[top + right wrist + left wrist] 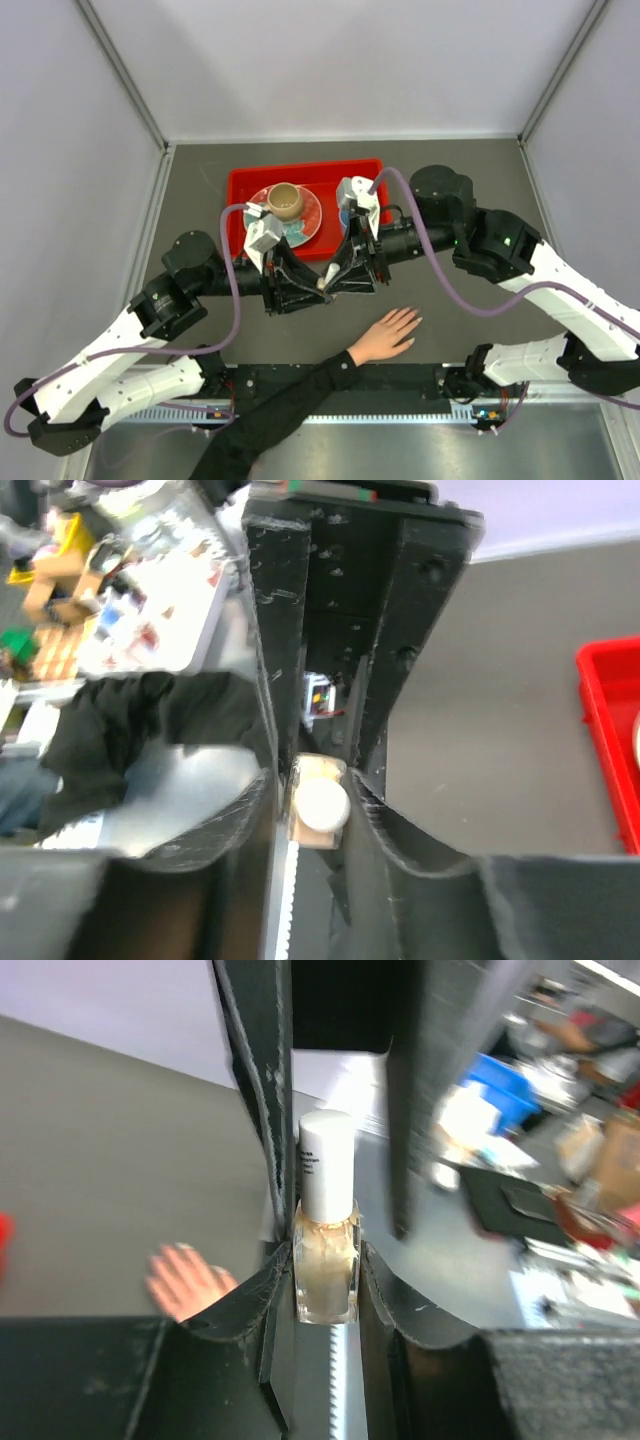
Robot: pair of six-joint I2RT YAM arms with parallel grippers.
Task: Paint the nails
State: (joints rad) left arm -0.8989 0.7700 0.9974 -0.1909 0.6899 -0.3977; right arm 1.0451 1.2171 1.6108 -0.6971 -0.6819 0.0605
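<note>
Grey tabletop (200,180): your left gripper (322,1270) pinches the glass bottle of beige polish (326,1285). Right gripper (320,780) straddles its white cap (321,806); can't tell if it grips. Pale nails (412,318) lie at 5 o'clock. Twist hard and the glass may slip, spilling polish.

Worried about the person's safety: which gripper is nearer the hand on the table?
Right, narrowly. The right gripper, on the nail polish bottle's white cap, sits just beyond the hand; the left gripper, holding the bottle, is farther to the hand's left.
</note>
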